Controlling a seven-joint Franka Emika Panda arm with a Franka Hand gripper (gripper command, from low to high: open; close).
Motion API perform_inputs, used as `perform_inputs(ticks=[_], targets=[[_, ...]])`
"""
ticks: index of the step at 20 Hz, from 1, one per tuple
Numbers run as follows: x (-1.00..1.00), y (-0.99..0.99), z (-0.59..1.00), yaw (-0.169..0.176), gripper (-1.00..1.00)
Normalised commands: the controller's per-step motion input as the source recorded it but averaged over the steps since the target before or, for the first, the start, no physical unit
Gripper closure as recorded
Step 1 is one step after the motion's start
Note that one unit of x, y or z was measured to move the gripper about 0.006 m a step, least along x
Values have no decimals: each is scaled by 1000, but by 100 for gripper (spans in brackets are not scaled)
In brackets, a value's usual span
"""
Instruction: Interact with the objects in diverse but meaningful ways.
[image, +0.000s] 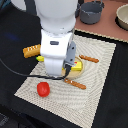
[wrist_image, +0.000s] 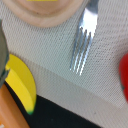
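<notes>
Hovering low over the woven placemat (image: 95, 85) now, and I've got the arm's white body filling the upper middle of the exterior view, blocking most of what sits beneath it. I can't see the gripper's fingertips in either picture, so whether they're wide or narrow I can't tell; nothing shows as held.

Wrist view gives me the close-up: a silvery fork (wrist_image: 82, 42) running from the upper right down toward the centre, tines pointing down-frame, long axis nearly vertical with a slight lean. It looks like smooth, shiny metal or plastic lying flat on the fine ribbed weave. At the top edge is the rim of a pale round plate (wrist_image: 42, 15) with something yellow on it. At the lower left is the banana (wrist_image: 22, 85), glossy yellow, curved, dark at its tip. At the right edge is a sliver of the red tomato (wrist_image: 123, 75).

Out in the exterior view the tomato (image: 43, 89) sits at the lower left of the mat, round and smooth, well apart from the arm. The bread loaf (image: 31, 50) lies at the left edge, orange-brown and oblong. Two thin orange-brown sticks (image: 89, 58) lie right of centre.

My read: the fork is the thing nearest under the wrist, so a grasp there should close across its narrow handle, not along it. It's thin and flat to the mat, so I'd expect it to be fiddly.
</notes>
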Motion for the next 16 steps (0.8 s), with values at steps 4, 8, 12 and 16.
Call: perform_inputs(ticks=[4, 8, 12, 16], targets=[[-630, 425, -4, 137, -100], [-639, 336, -91, 84, -100], [-647, 351, -128, 60, -100], [-504, 289, -84, 67, -100]])
